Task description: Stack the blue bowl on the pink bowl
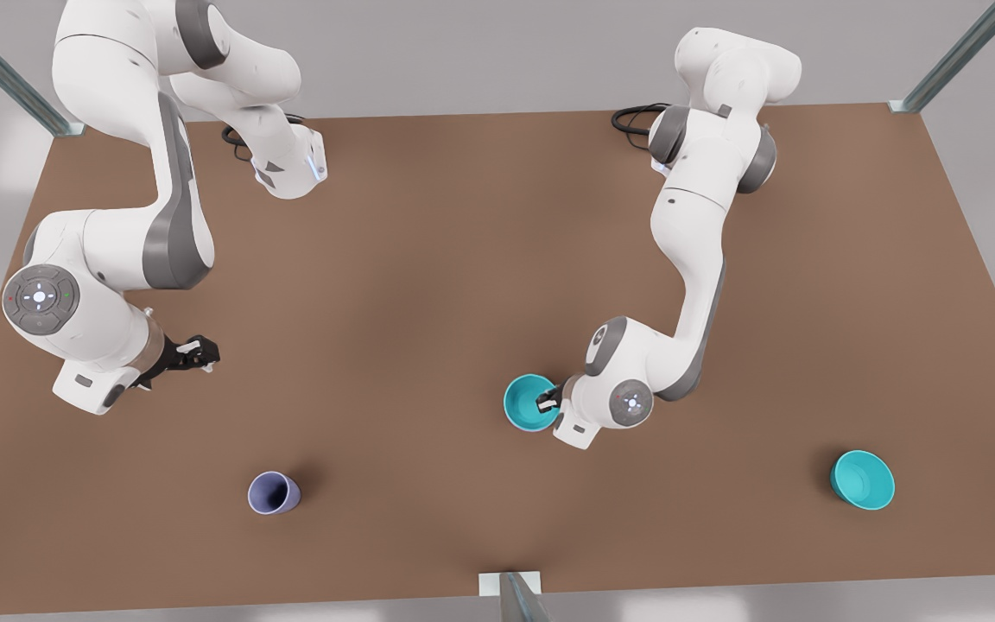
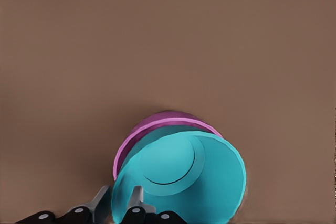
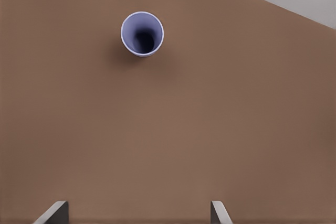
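Gripped between the two fingers of the left hand [image 2: 119, 209] is the near wall of the small round teal plastic bowl [image 2: 181, 182], one finger being kept inside the rim and one outside, so that the bowl is being carried by its edge and not by its body. That bowl is being held tilted over the small round pink plastic bowl [image 2: 137, 132], whose rim is being shown as a crescent behind and beneath it; it appears to be partly nested already, though whether it is being seated fully cannot be told from this angle. In the front view the same hand [image 1: 547, 401] is being seen at the bowl's side facing the front view's right, with the teal bowl [image 1: 525, 403] covering the pink one.

Waiting well apart toward the front view's left is the right hand [image 1: 200, 352], its fingers being held spread with nothing between them. Below it the small lavender-blue plastic cup [image 1: 272, 493] is being left standing alone, as is a second teal bowl [image 1: 862, 479] near the front view's right edge.

Bare brown counter [image 1: 428, 276] is being left on every side of the stack, so a straight lift away is judged unobstructed, and no edge is close.
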Controlling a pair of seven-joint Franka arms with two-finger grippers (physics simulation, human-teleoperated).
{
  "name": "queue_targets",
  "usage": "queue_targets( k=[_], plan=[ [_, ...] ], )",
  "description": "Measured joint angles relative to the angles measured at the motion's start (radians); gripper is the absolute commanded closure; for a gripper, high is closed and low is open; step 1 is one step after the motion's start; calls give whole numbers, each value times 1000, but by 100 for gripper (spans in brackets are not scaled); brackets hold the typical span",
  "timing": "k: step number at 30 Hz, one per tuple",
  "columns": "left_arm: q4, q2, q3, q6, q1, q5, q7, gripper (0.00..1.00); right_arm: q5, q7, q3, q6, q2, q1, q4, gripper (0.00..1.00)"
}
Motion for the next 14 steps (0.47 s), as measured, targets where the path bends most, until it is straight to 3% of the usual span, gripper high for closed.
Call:
queue_targets(
  k=[2,5,8,9,11,14],
  plan=[
    [2,-48,10,-34,54,5,-5,0,0,-1,0,0,0,0,0,0],
    [4,-344,25,-204,257,185,46,0,0,-2,0,0,-1,1,0,0],
    [-4,-501,-27,-372,380,301,128,0,0,-3,0,0,-1,0,0,0],
    [-70,-577,-54,-413,395,322,153,0,0,-3,0,0,0,0,0,0],
    [-428,-842,-31,-404,376,338,198,0,0,-3,0,0,0,0,0,0],
    [-545,-927,-9,-400,379,341,257,0,0,-4,0,0,0,0,0,0]
  ],
)
